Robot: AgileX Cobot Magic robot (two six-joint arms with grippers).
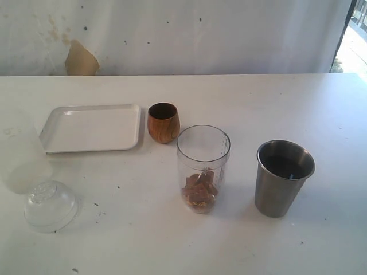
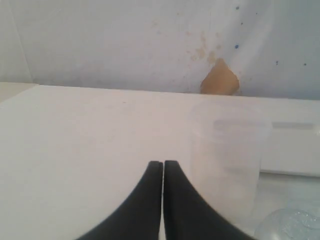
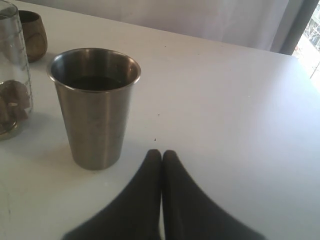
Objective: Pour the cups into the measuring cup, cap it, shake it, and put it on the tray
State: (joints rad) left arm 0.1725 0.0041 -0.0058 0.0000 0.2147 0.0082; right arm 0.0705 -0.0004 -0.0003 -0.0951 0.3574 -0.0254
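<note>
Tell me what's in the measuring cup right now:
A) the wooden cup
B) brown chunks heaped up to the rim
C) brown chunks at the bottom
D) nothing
C: brown chunks lie only in the bottom of the measuring cup, the clear wall above them is bare, and the cap sits apart from it.
</note>
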